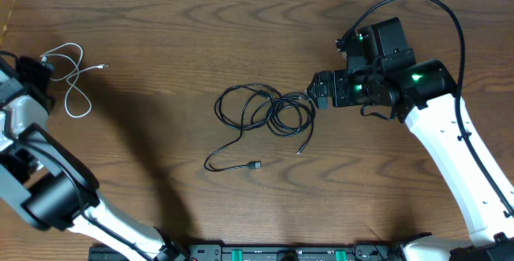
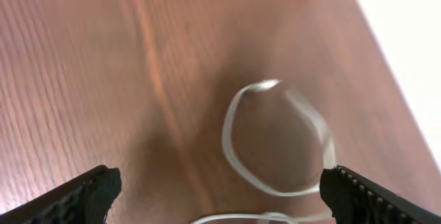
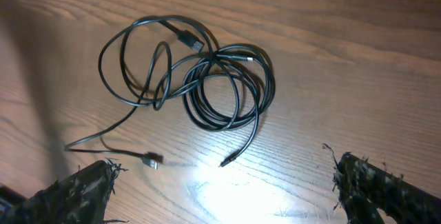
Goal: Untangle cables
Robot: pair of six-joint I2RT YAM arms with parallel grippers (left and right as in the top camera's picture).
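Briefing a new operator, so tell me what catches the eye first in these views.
A knot of black cables sprawls at the table's centre, the right end effector open just beside it. Far left, a looped white cable lies alone by the open left end effector.

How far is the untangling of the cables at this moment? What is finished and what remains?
Done: the white cable lies alone at the left, apart from the black ones. In hand: nothing is gripped; the left claw hangs open over the white cable, and the right claw is open beside the black cables. Left: the two black cables are coiled through each other at the centre and need separating.
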